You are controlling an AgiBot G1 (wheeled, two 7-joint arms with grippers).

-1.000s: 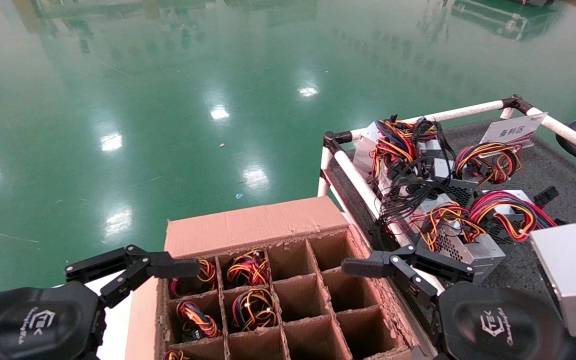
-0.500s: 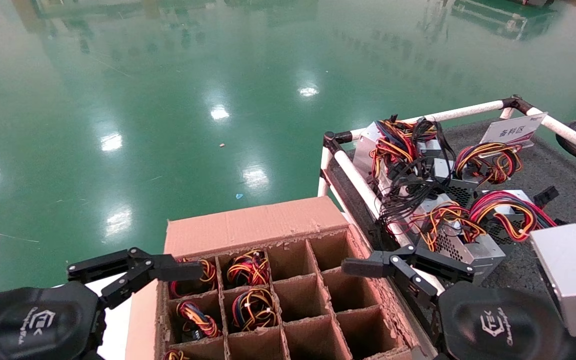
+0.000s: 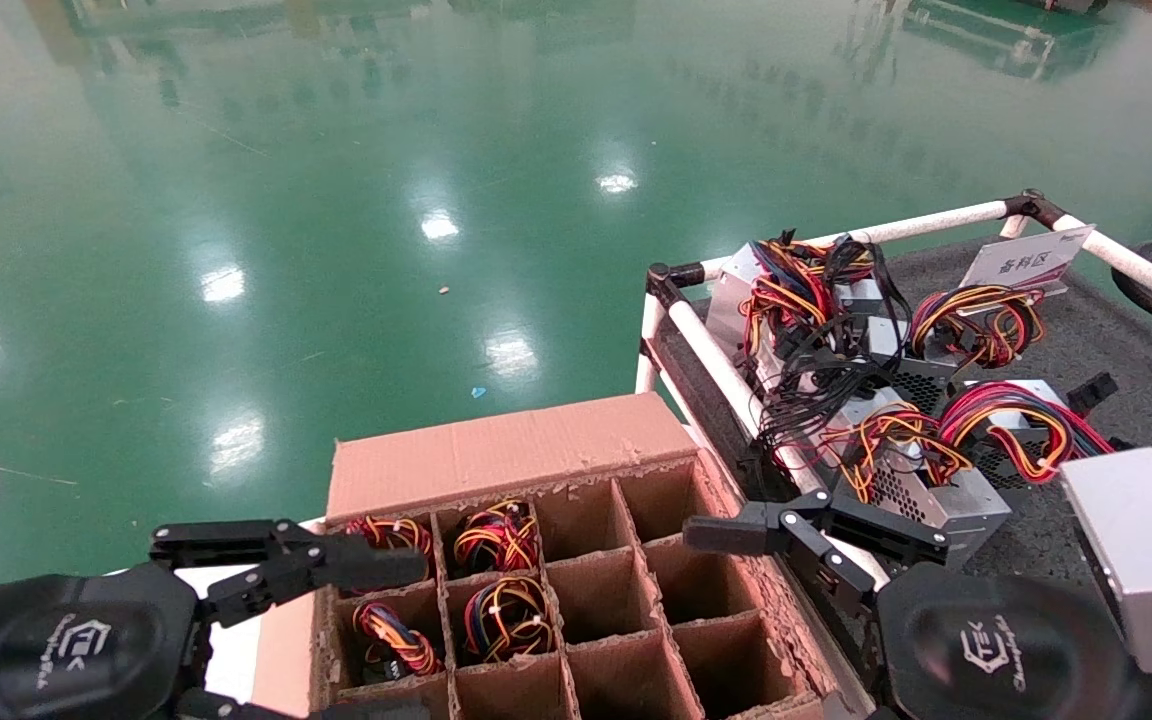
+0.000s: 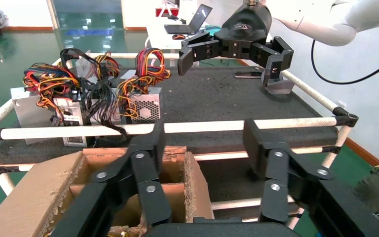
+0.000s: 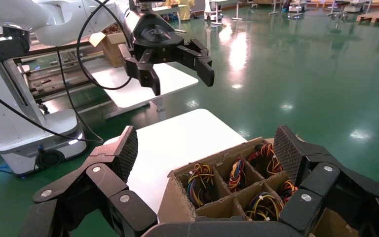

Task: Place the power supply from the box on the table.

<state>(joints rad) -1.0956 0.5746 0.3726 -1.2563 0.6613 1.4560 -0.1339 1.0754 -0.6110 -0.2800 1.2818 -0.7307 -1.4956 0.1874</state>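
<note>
The box (image 3: 496, 455) stands low in the head view, its cardboard grid open to me. Power supplies sit in its left cells, showing only as looped wire bundles (image 3: 498, 535), (image 3: 506, 612), (image 3: 391, 640). My left gripper (image 3: 286, 555) hangs open over the box's far left corner, one finger (image 3: 376, 565) reaching above the corner cell's wires (image 3: 391, 532). In the left wrist view my left gripper (image 4: 203, 143) straddles the box wall (image 4: 192, 187). My right gripper (image 3: 816, 540) is open and holds nothing, between the box and the table (image 3: 1136, 360).
Several power supplies (image 3: 916, 480) with tangled wires lie along the table's left side behind a white rail (image 3: 716, 360). A small white sign (image 3: 1026, 262) stands at the table's far edge. A white platform (image 5: 177, 138) lies left of the box, on green floor (image 3: 336, 250).
My left gripper has shifted only slightly, staying over the box's far left corner. The right gripper has not moved.
</note>
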